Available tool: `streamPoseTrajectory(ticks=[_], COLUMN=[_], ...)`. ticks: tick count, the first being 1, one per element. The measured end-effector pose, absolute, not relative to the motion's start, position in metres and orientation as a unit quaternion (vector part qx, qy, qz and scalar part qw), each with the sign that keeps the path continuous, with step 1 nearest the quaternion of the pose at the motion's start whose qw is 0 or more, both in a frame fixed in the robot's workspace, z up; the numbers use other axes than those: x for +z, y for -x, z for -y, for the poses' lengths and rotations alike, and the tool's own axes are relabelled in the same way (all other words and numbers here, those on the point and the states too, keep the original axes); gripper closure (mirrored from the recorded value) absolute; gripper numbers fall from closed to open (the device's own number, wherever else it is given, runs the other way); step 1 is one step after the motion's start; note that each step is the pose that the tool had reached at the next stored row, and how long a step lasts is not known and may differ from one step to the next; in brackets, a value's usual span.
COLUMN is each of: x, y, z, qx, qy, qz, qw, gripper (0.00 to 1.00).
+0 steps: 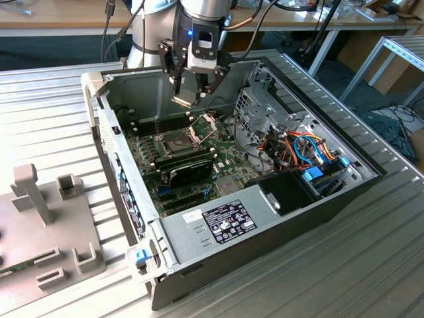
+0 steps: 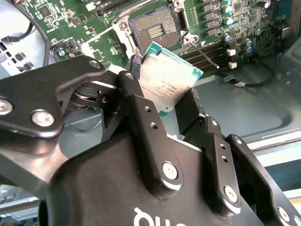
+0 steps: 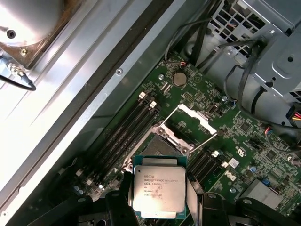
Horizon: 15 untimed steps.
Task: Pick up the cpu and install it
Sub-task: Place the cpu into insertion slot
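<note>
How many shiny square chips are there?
1. The small flat square silver-grey cpu is held in the black gripper, over the green motherboard near its dark open socket. More could be hidden behind other parts.

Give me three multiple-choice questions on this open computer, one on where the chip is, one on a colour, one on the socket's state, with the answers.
1. Where is the small flat square cpu with the silver-grey metal top? A seated in the socket; B held up in the black gripper; C in a person's hand.
2. What colour is the circuit board? A red; B white; C green.
3. How is the dark square socket? A uncovered and empty; B under a cooler; C holding a chip.
Answers: 1 B, both wrist views show the cpu clamped in the gripper; 2 C, green shows all round the socket; 3 A, its gold-tinted centre lies bare.
</note>
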State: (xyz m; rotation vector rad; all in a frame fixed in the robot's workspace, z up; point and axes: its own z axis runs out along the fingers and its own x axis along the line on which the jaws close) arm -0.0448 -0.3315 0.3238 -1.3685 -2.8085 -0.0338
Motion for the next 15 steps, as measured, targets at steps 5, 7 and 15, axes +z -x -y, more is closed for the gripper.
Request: streamPoseTrajectory(ticks=[5,7,15], x=[0.3238,0.3238,0.3238], y=[0.0448,0.0448,0.0448], z=[0.3315,0.3315,0.3315], qx=[-0.011,-0.011,-0.011], qy=[0.449,0.449,0.450], qz=[0.893,0.893,0.893], qw=[0.008,0.008,0.008], gripper=[0.45,0.45,0.45])
